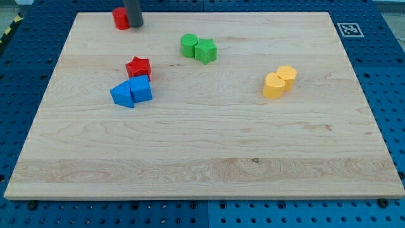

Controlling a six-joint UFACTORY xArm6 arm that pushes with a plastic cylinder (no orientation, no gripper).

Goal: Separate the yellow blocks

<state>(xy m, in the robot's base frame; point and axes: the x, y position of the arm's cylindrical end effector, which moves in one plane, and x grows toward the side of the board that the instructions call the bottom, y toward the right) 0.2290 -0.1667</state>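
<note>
Two yellow blocks touch each other at the view's right: a heart-shaped one (274, 86) at lower left and a hexagonal one (286, 76) at upper right. My tip (135, 25) is at the view's top left, far from them, right beside a small red block (120, 18) on its left.
A green round block (188, 45) and a green star block (205, 50) touch near top centre. A red star block (138, 68) sits above a blue triangular block (123, 94) and a blue cube (141, 89) at left. A wooden board (202, 164) lies on a blue pegboard.
</note>
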